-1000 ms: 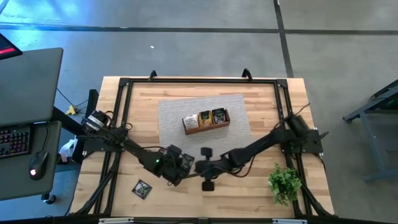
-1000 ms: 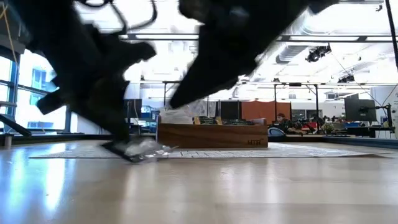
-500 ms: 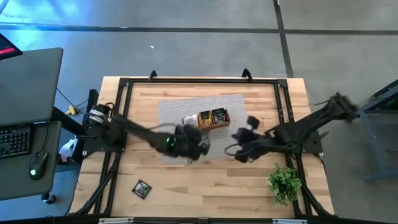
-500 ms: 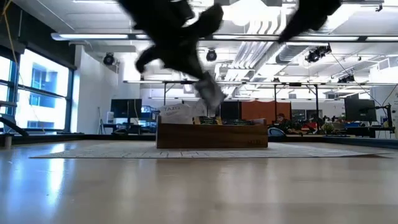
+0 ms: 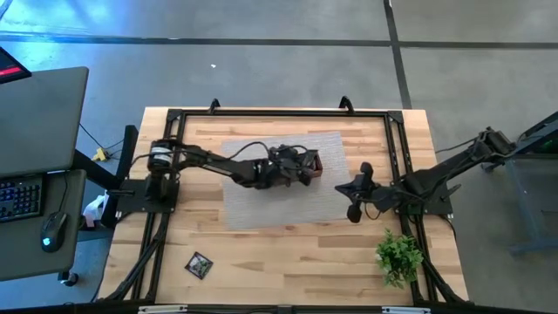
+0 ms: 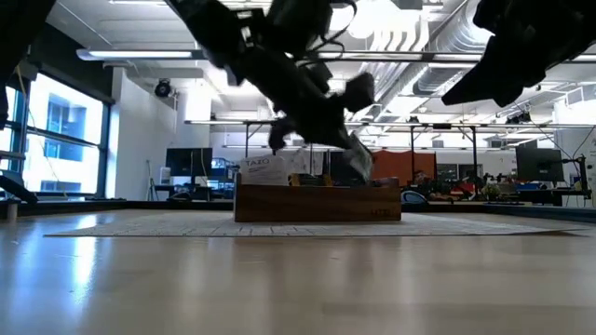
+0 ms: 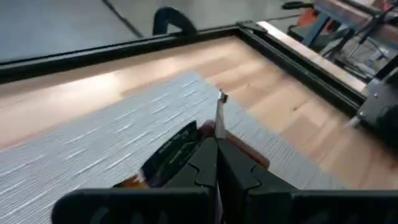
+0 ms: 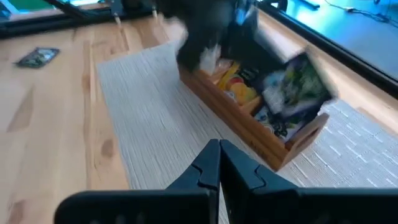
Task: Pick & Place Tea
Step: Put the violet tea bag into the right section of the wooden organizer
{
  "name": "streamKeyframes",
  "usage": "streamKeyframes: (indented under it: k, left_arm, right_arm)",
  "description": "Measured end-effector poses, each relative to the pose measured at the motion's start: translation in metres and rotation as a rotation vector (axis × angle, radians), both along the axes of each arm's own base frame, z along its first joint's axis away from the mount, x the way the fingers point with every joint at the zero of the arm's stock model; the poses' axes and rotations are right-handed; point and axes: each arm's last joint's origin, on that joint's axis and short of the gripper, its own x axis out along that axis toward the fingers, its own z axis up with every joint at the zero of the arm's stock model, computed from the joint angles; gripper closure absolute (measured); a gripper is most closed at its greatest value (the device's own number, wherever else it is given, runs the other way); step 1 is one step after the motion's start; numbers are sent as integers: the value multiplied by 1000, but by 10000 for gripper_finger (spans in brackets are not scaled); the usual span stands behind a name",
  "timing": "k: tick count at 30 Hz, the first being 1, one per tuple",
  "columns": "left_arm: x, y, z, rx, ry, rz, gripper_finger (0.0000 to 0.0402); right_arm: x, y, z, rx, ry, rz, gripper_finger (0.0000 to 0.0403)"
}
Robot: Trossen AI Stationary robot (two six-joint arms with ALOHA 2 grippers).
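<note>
Over the wooden tray, found left gripper clamped on a dark tea sachet held edge-on above the end compartment, right gripper shut empty nearby; judged liable to land outside if released tilted.

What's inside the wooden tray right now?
The right wrist view shows the wooden tray holding upright tea sachets: yellow ones toward the middle, dark green ones at the near end. The left gripper hangs over it and hides the far compartment.
</note>
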Motion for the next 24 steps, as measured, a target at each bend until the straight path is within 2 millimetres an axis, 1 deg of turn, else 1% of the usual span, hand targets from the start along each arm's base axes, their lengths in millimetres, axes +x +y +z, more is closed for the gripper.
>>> streamKeyframes:
  k: [2, 5, 6, 9, 12, 13, 16, 17, 20, 24]
  left_arm:
    - [0, 2, -9, 14, 31, -5, 401]
    - [5, 2, -5, 34, -17, -18, 401]
    - [8, 2, -7, 42, -29, -18, 401]
    - [6, 2, -21, 64, 48, -19, 401]
    - [9, 2, -14, 67, -7, -22, 394]
    - [9, 2, -14, 66, -5, -22, 390]
    - [8, 2, -24, 65, 54, -28, 366]
    - [8, 2, -24, 65, 59, -29, 356]
    - [10, 2, -16, 69, 55, -22, 323]
    - [12, 2, -14, 82, 115, -28, 285]
  right_arm:
    - [-1, -1, 1, 3, -12, -4, 400]
    - [-1, -1, 2, 2, -14, -2, 399]
    - [-2, -1, 2, -3, -16, 1, 399]
    - [-1, -1, 2, -15, -16, 6, 401]
    - [0, -1, 4, -12, -31, 2, 400]
    - [0, -1, 5, -8, -42, 2, 399]
    - [1, 0, 7, -9, -61, 7, 397]
    - [1, 0, 7, -10, -64, 11, 397]
    - [2, 0, 8, -12, -72, 16, 401]
    - [2, 0, 8, -10, -76, 17, 399]
